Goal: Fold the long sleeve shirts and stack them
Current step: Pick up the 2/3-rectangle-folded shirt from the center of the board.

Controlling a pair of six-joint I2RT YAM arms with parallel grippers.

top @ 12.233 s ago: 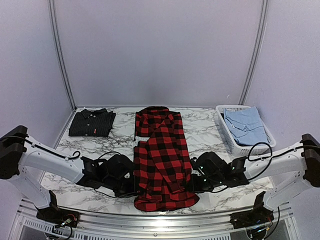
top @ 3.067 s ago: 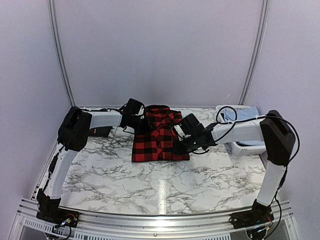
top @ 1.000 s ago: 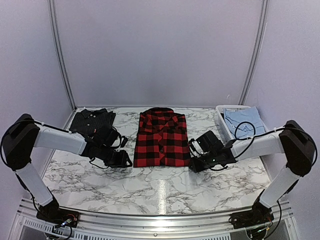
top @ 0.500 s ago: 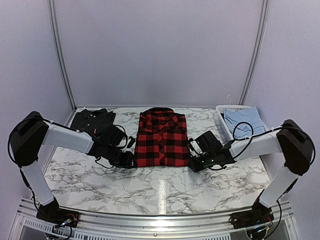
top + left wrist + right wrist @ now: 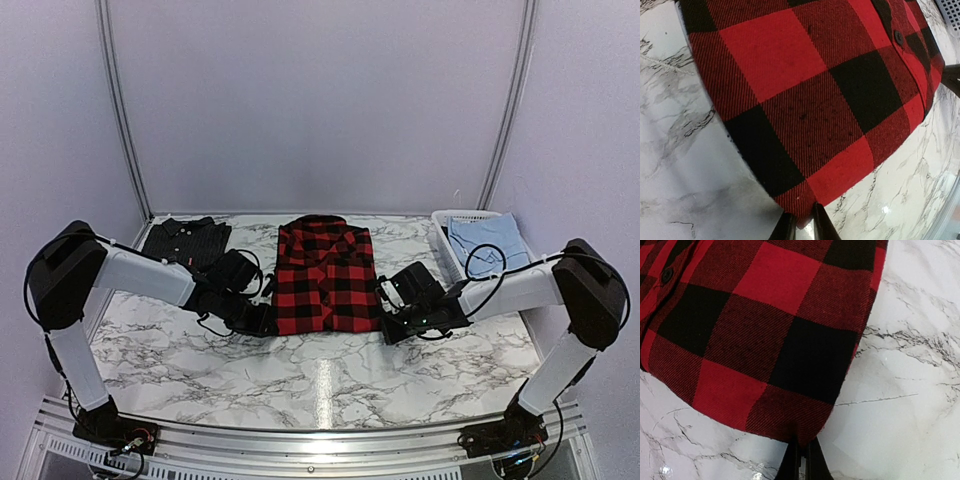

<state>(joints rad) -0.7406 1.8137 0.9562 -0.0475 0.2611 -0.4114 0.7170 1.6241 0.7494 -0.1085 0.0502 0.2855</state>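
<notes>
The red-and-black plaid shirt [image 5: 324, 278] lies folded into a rectangle in the middle of the table, collar at the far end. The dark charcoal shirt [image 5: 185, 243] lies folded at the back left. My left gripper [image 5: 264, 321] is at the plaid shirt's near left corner. In the left wrist view the gripper [image 5: 802, 221] is closing on that corner of the plaid cloth [image 5: 805, 100]. My right gripper [image 5: 387, 325] is at the near right corner. In the right wrist view it [image 5: 802, 452] is shut on the hem of the plaid cloth [image 5: 765, 330]. No lettering patch shows on the plaid shirt.
A white slotted basket [image 5: 452, 262] stands at the back right and holds a light blue shirt [image 5: 490, 250]. Marble tabletop [image 5: 330, 385] lies bare between the plaid shirt and the arm bases. Both arms reach low across the table.
My left gripper has slid right from the bare table to the plaid shirt's near left corner and is closing on it. My right gripper stays at the near right corner.
</notes>
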